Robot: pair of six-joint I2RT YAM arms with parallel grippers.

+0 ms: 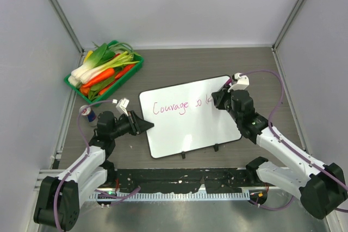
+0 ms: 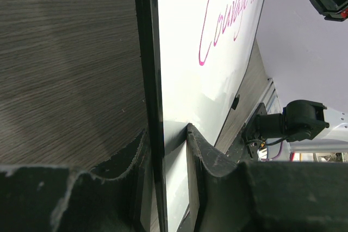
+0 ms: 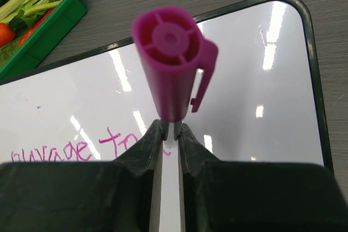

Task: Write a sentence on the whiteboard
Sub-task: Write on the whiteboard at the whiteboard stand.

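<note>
— Handwriting on the whiteboard (image 1: 190,120): how much of it is shown in each view?
— From above, the sentence (image 1: 171,107) is read as "Courage" plus a few pink letters, the last of them covered by the right gripper (image 1: 217,99). In the right wrist view only "ourage to" is caught; the rest is cut off by the fingers and the frame.
— And the grips?
— The marker (image 3: 173,71) is pinched between narrow jaws on the right, and that view is filled by its magenta cap. Its tip by the writing is seen only from the left wrist. The board's left edge is clamped by the left gripper (image 2: 167,142), which is made plain in its own view and from above. The board is laid mid-table, towards the near edge.
— Containers?
— A green tray (image 1: 138,63) at the far left corner is filled with white-stemmed greens (image 1: 100,63) and carrots (image 1: 100,78); what is buried beneath cannot be told apart.
</note>
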